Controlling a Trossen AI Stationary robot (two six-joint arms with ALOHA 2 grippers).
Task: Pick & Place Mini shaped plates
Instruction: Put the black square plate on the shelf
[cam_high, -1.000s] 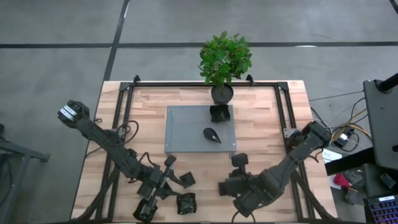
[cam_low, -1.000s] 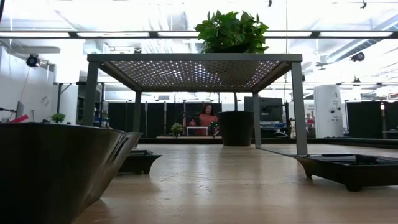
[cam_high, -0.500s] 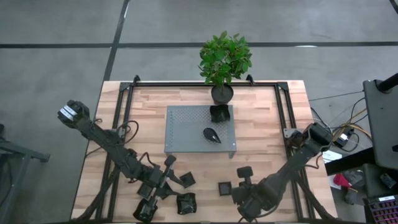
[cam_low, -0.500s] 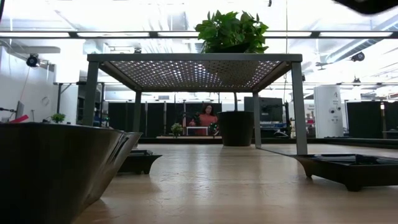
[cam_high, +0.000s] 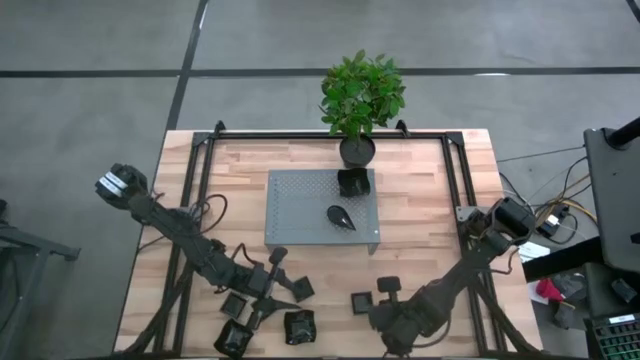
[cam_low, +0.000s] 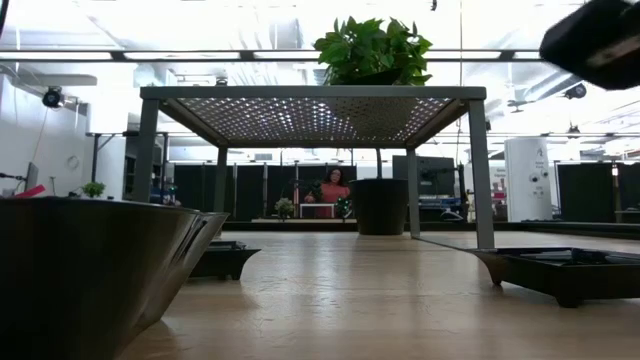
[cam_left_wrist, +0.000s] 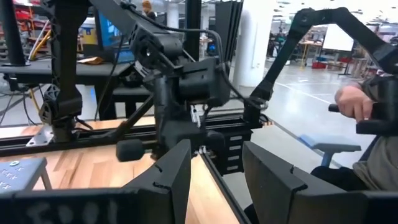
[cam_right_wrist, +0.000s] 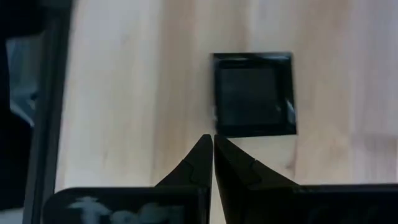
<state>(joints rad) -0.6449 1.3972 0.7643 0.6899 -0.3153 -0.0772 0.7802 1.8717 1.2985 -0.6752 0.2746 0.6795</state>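
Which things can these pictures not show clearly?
- High view: the plates by the left tool are partly hidden under the arm, so they cannot be counted.
- Low view: a close dish fills the corner and blocks the table behind.
- Right wrist view: the square plate is blurred.

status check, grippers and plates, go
Left gripper open, empty, high over table's front-left and its loose plates. Right gripper shut, empty, above square plate on front table. Two plates on grey platform. Nothing blocking.
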